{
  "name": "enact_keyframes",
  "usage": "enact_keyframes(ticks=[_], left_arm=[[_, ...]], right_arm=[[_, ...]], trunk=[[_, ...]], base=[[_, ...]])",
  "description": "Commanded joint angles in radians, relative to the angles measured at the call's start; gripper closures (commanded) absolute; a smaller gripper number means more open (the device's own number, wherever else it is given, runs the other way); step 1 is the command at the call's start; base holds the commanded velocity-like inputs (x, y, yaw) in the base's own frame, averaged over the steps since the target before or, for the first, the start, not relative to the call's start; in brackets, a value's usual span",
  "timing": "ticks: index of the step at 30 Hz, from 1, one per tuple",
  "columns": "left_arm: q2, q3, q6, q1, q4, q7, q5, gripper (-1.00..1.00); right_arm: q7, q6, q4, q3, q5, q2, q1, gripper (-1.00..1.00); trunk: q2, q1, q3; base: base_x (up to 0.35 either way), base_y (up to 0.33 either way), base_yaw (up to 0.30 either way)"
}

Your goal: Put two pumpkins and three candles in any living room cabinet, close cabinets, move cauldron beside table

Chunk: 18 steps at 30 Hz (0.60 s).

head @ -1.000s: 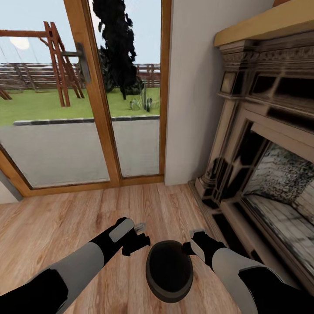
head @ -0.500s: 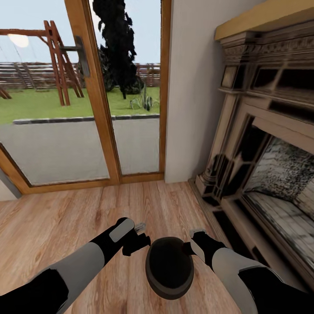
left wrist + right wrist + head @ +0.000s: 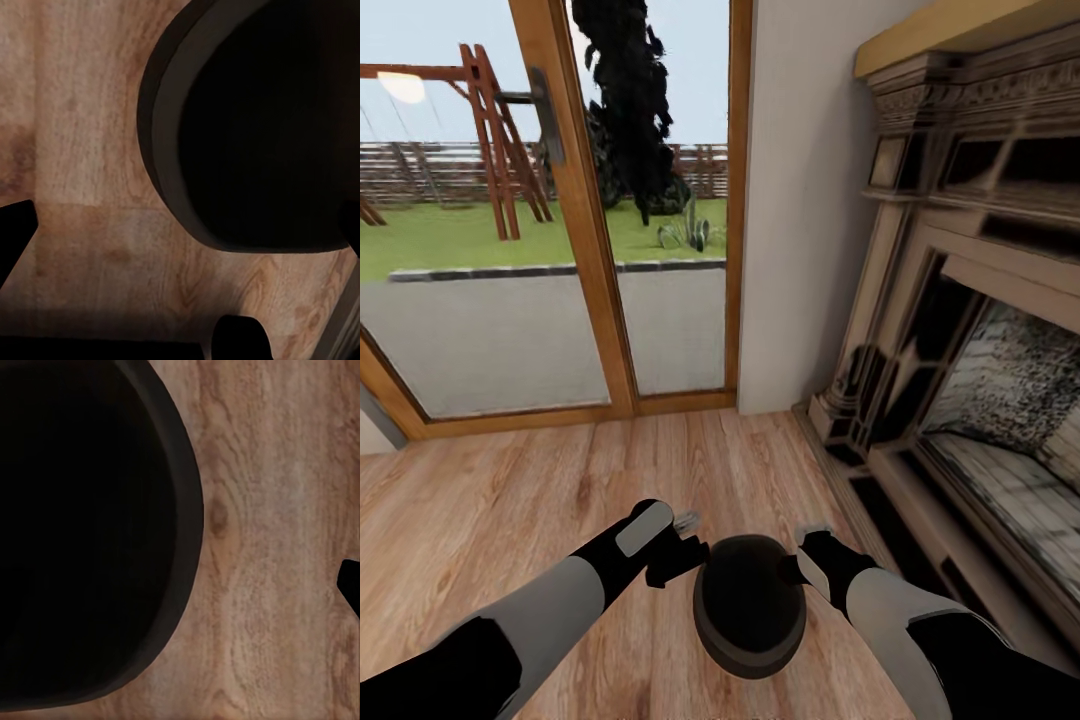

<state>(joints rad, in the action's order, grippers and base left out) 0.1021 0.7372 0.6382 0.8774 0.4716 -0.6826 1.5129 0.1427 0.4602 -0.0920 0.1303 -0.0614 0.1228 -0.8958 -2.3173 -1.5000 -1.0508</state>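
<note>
the cauldron [image 3: 749, 617] stands on the wood floor [image 3: 510, 500] between the two arms, with the left gripper [image 3: 682, 552] above it on one side and the right gripper [image 3: 800, 560] on the other, near the fireplace [image 3: 960, 350] and the glass door [image 3: 540, 250]. i cannot tell whether either gripper's jaws are apart or closed. the risk, as i judge it, is that the pot is not held yet as the arms come down to it, so any uneven move could tilt or drop it, or knock it against the fireplace base.
</note>
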Motion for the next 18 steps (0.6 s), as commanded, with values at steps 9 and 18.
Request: enact_keyframes(ticks=[9,18], left_arm=[[0.001,0.001,0.0,0.0,0.001,0.0,0.0,-1.0],[0.002,0.001,0.0,0.0,0.001,0.0,0.0,-1.0]], right_arm=[[0.0,0.0,0.0,0.0,0.0,0.0,0.0,-1.0],[0.001,0.0,0.0,0.0,0.0,0.0,0.0,-1.0]], trunk=[[-0.063,-0.035,-0.028],[-0.126,-0.069,-0.056]], base=[[0.0,0.0,0.0],[0.0,0.0,0.0]])
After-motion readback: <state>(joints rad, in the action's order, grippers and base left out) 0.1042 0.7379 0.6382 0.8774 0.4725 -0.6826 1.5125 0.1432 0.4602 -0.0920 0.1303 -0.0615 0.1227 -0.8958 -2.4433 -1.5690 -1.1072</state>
